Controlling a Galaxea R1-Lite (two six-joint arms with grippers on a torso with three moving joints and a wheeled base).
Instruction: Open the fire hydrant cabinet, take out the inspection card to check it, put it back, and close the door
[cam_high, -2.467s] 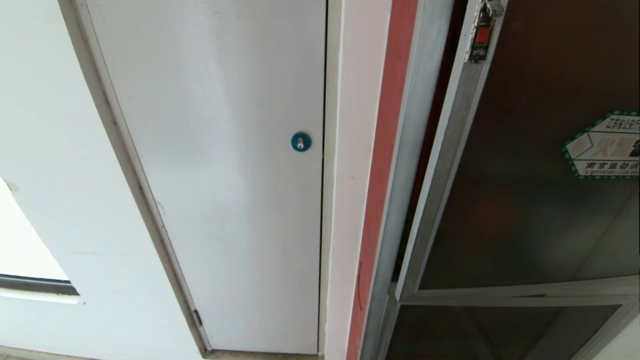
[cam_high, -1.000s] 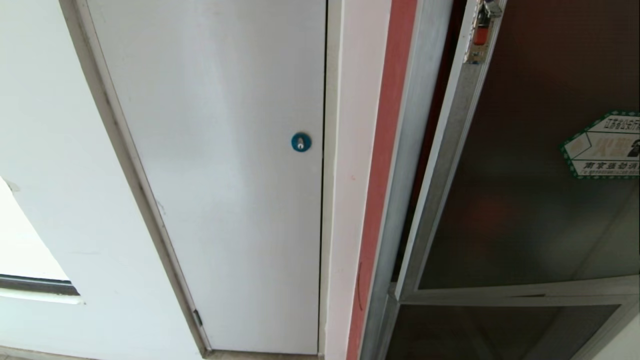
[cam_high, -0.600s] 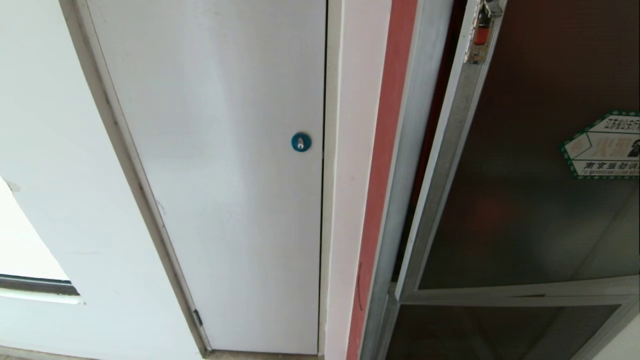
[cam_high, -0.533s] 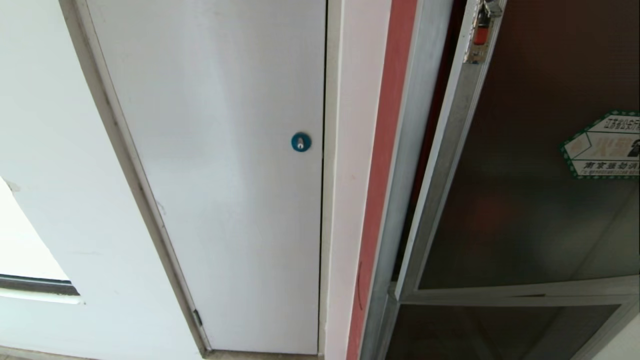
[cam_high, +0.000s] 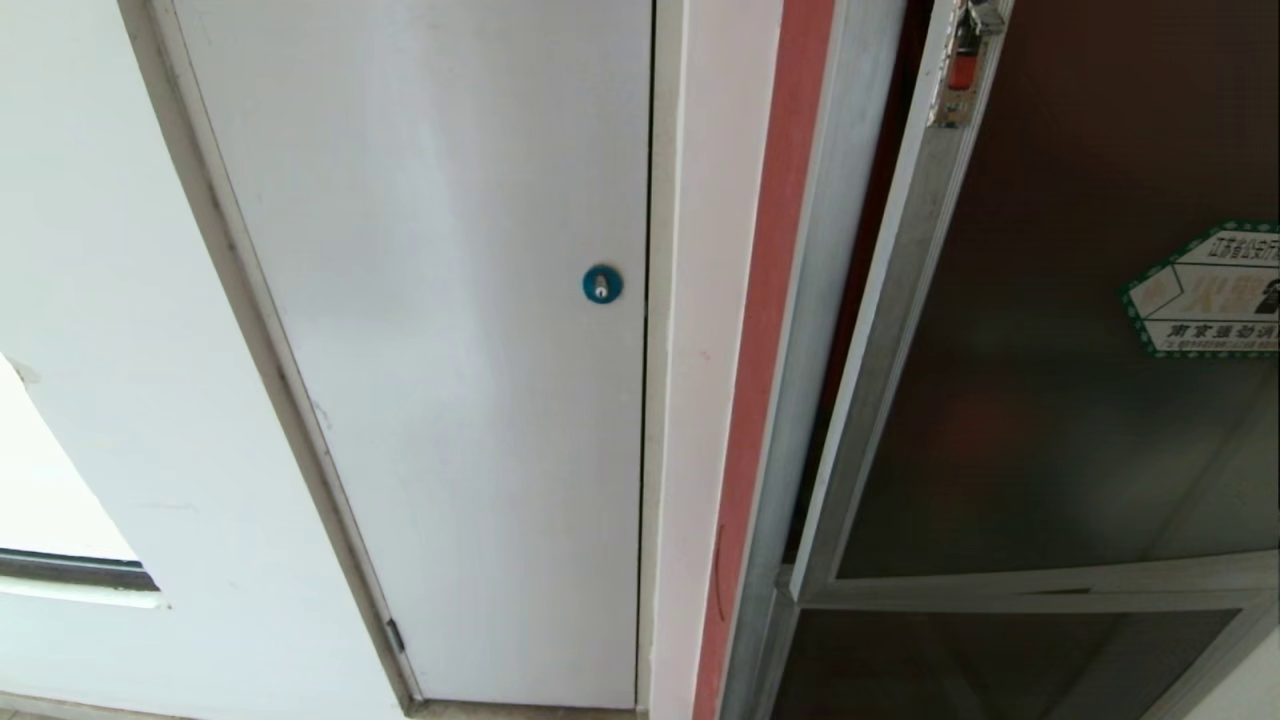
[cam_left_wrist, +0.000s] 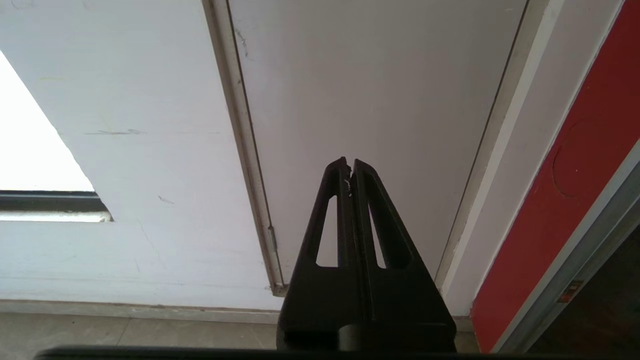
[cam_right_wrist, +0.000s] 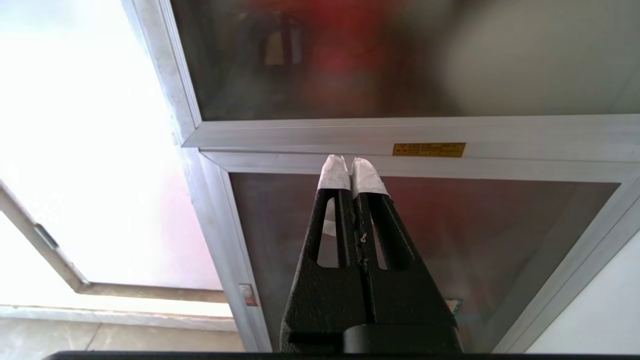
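Right gripper (cam_right_wrist: 348, 172): fingers pressed together, empty, low in frame before the lower glass panel (cam_right_wrist: 450, 235). Left gripper (cam_left_wrist: 349, 167): likewise closed, empty. Door (cam_high: 1050, 350): right of frame, slightly ajar; press near red latch (cam_high: 962, 70) until flush.

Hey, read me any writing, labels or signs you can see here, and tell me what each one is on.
Green-bordered sticker on the dark glass door: rows of Chinese characters, cut off at the picture's edge, too blurred to quote.
Small yellow label on the door's silver crossbar: print too small to read.
White panel with the round blue lock: no writing.
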